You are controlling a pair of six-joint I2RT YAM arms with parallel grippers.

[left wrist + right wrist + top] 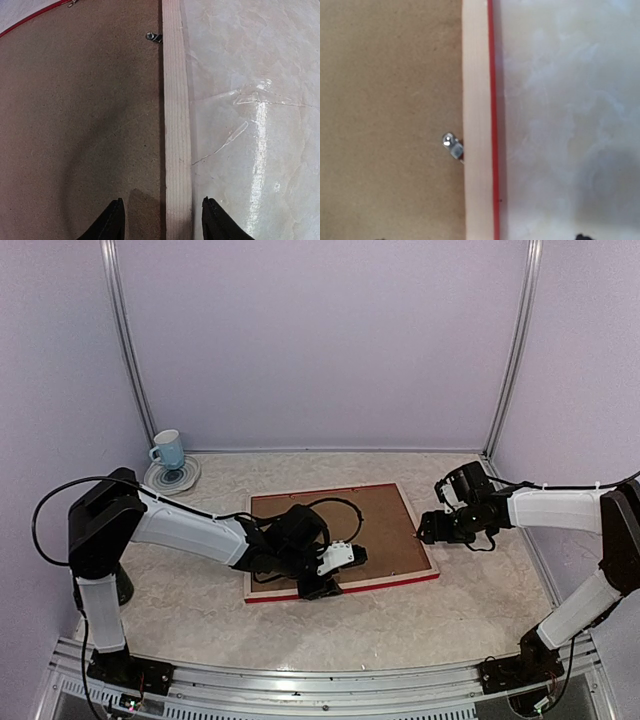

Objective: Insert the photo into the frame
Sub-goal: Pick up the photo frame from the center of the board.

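At the back left corner of the table [480, 610], a blue cup [167, 448] is seen standing on a small plate [172, 477], well apart from both arms and clear of the work. Nothing is found between either gripper and the frame [345, 590].

The frame is laid face down at the middle of the table, pale wood back upward, with a red outer edge [494, 100] showing. A brown backing board [335, 520] is seated inside it. A small metal tab [154, 36] is noted at the inner edge of the near bar, and another tab [452, 144] at the right bar, its end lying on the board.

The left gripper [325, 580] is placed over the near bar [177, 150]. Its jaws are spread to either side of the bar, one finger [112, 222] over the board and the other [220, 222] over the table, and a gap is visible on each side.

The right gripper [425, 530] is held at the frame's right bar [477, 100]. Its jaws are spread wide, and only a dark tip [580, 236] is caught at the lower border of its wrist view.
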